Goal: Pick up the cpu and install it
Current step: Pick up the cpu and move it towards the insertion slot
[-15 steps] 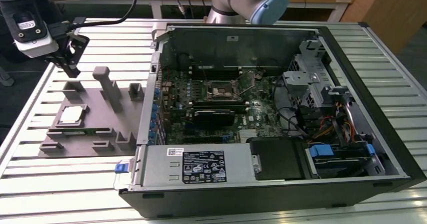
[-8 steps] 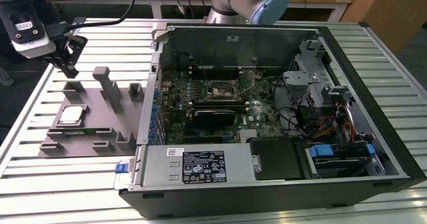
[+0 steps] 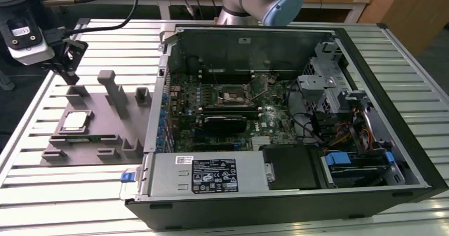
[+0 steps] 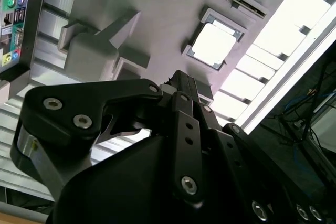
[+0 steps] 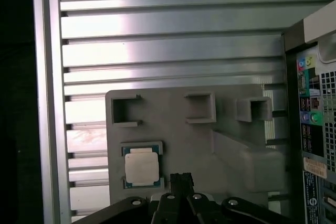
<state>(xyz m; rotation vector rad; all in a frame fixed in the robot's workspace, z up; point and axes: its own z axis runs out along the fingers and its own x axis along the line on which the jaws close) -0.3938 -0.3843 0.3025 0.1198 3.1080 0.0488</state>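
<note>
**Gripper poised over the fixture, chip waiting in its pocket**

The cpu [image 3: 75,121] lies flat, metal top up, in a shallow square pocket of the grey fixture plate [image 3: 105,126]. The plate sits on the slatted table [image 3: 35,194] just beside the open computer case [image 3: 405,104], on the exterior view's left. The pocket most likely serves to keep the chip square and at a known spot, so that it can be taken by its edges without sliding. The grey upright blocks on the same plate stand apart from the chip and leave the space over it free.

The gripper [image 3: 71,79] hangs above the plate, clear of the chip and touching nothing. In both wrist views its fingers appear drawn together into one narrow tip with nothing between them. In the first wrist view the gripper [image 5: 181,178] points down at the plate with the cpu [image 5: 141,168] close beside it. In the second wrist view the cpu [image 4: 212,44] shows as a bright square beyond the gripper [image 4: 182,83].

Inside the case the motherboard lies face up, and its square socket [image 3: 235,95] sits near the middle, open to approach from above. It is well apart from the chip. The pick-up has not begun, and the install step is untouched.
</note>
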